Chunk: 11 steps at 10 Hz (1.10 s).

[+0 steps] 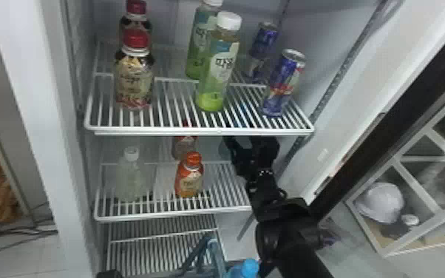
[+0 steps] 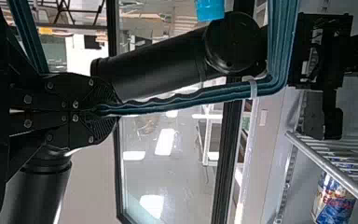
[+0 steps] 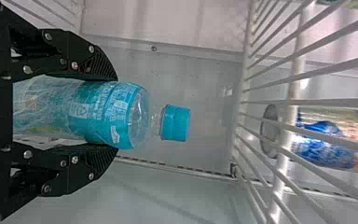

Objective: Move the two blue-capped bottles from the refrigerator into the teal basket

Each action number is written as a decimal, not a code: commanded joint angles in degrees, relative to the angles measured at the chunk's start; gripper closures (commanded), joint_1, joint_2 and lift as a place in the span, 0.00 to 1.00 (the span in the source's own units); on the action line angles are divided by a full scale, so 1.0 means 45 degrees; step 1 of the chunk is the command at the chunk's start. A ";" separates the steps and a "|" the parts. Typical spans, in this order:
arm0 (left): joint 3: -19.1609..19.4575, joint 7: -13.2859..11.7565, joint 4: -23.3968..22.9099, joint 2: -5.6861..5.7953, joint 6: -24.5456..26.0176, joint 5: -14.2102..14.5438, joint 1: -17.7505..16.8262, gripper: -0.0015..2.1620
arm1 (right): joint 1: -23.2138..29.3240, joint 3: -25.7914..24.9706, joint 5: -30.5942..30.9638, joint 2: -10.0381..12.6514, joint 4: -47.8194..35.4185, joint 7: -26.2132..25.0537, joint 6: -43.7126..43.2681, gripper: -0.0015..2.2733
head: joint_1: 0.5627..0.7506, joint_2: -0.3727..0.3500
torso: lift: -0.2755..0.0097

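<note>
Work looks half finished: one bottle (image 1: 250, 268) seems in the basket (image 1: 216, 255), whose handle (image 2: 191, 98) our left gripper (image 2: 108, 110) clenches, while the second bottle (image 3: 107, 114), grasped by our right gripper (image 3: 117, 112) in the refrigerator (image 1: 29, 74), awaits delivery.

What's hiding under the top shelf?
A pale bottle, an orange one with another behind, and a blue-capped one at the right gripper. The top shelf and gripper cover what's farther back there, so I can't tell.

Pale floor (image 1: 11, 267) at left carries dark cables (image 1: 18, 231). Light-framed shelving (image 1: 415, 185) stands at right. Bright patches (image 2: 166, 141) mark dark-framed glass (image 2: 186, 175).
</note>
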 commanded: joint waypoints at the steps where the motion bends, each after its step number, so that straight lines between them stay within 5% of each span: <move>1: 0.0006 -0.0012 0.0000 0.0024 -0.0013 0.0041 0.0018 0.53 | 0.0505 -0.0008 -0.0052 -0.0056 -0.0663 0.0000 -0.0177 0.30 | 0.70 0.03 | 0.49; 11: 0.0123 -0.0031 0.0000 0.0024 -0.0044 0.0060 0.0174 0.53 | 0.4662 -0.0536 -0.0716 -0.0290 -0.6069 0.0644 0.0448 0.30 | 0.70 0.03 | 0.49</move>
